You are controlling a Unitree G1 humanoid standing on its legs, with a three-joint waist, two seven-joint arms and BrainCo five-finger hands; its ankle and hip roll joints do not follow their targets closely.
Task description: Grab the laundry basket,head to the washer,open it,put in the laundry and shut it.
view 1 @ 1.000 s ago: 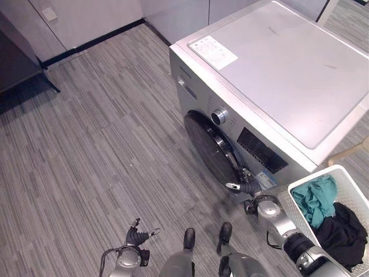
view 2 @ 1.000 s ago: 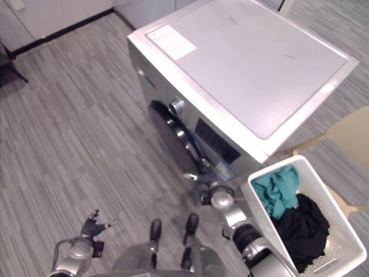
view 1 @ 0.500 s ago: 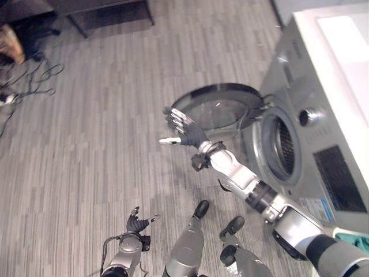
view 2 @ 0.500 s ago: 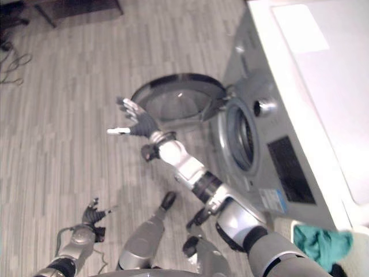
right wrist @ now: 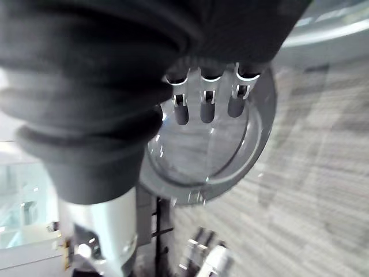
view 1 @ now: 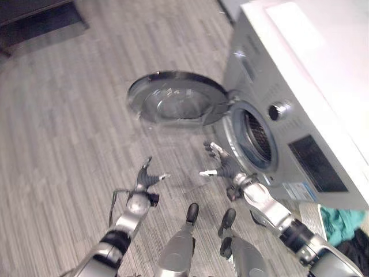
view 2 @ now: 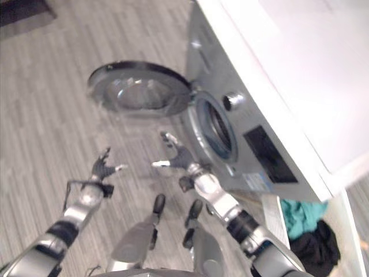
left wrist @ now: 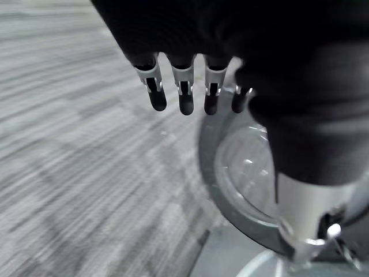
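Note:
The silver washer (view 1: 300,86) stands at the right with its round glass door (view 1: 179,103) swung wide open to the left. Its drum opening (view 1: 253,135) is dark and uncovered. My right hand (view 1: 219,166) hangs open in front of the washer, just below and left of the opening, touching nothing. Lower left over the floor, my left hand (view 1: 147,180) is open too, fingers spread. The white laundry basket (view 1: 316,218) sits on the floor by the washer's near corner, holding a teal cloth (view 2: 297,210) and a black cloth (view 2: 314,245). Both wrist views show straight fingers (left wrist: 181,95) and fingers (right wrist: 204,101) with the door glass beyond.
Grey wood-pattern floor (view 1: 69,133) spreads to the left of the washer. The open door juts out low over the floor between the hands and the room. A dark piece of furniture (view 1: 34,14) stands at the far upper left.
The washer door, shut a second ago, now stands wide open. My right hand has moved from the door's edge to below the drum opening. The left hand has risen. The camera has shifted.

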